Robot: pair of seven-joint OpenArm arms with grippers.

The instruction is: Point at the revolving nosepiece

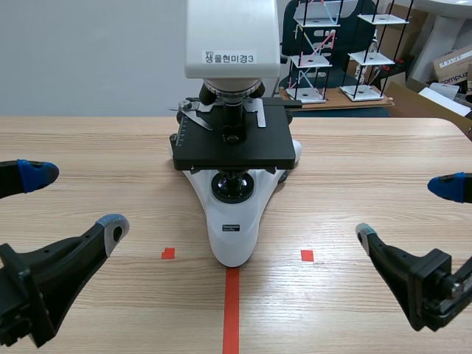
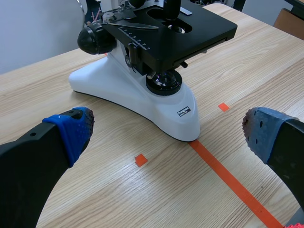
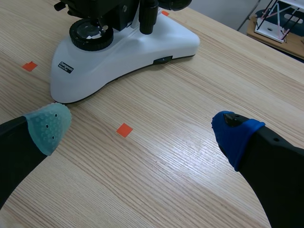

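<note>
A white microscope (image 1: 233, 221) with a black stage (image 1: 232, 144) stands at the table's middle. Its revolving nosepiece (image 1: 232, 92) is the dark ring under the white head, with an objective pointing down at the stage. My left gripper (image 1: 66, 199) rests low at the left, open, well short of the microscope. My right gripper (image 1: 405, 210) rests low at the right, also open. In the left wrist view the microscope base (image 2: 142, 95) lies ahead of my open left gripper (image 2: 166, 137). The right wrist view shows the base (image 3: 118, 52) ahead of my open right gripper (image 3: 137, 128); the nosepiece is out of sight there.
Orange-red tape marks (image 1: 231, 310) lie in front of the microscope on the wooden table (image 1: 369, 169). Behind the table, white model racks (image 1: 332, 51) and cardboard boxes (image 1: 453, 70) stand at the back right.
</note>
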